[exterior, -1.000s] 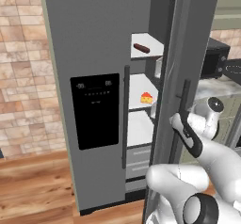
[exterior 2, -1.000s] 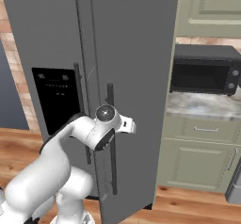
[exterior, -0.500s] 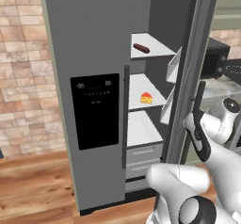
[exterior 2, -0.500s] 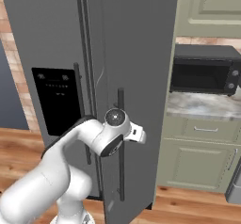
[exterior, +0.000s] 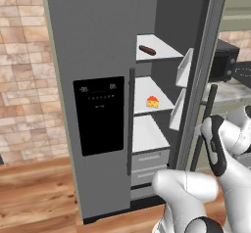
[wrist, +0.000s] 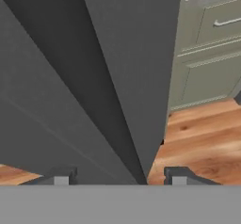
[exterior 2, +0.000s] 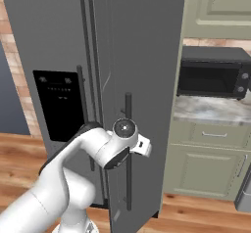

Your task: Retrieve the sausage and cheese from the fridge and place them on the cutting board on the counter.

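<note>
The grey fridge (exterior: 98, 56) stands with its right door (exterior 2: 142, 80) swung open. Inside, the dark reddish sausage (exterior: 147, 50) lies on the upper white shelf. The yellow cheese (exterior: 153, 102) wedge sits on the shelf below. In the hand view my gripper (wrist: 117, 178) is open, its fingertips (wrist: 61, 178) wide apart with the door's edge between them and nothing held. My hand is close to the door's dark vertical handle (exterior 2: 128, 178). The marbled counter (exterior 2: 211, 110) lies to the right. The cutting board is out of view.
A black microwave (exterior 2: 213, 73) stands on the counter, under pale green wall cabinets (exterior 2: 220, 7). Drawers with bar handles (exterior 2: 214, 135) sit below the counter. A brick wall (exterior: 24, 80) is left of the fridge. The floor (wrist: 202, 138) is wood.
The right fridge door has swung further open. My gripper has moved along with it.
</note>
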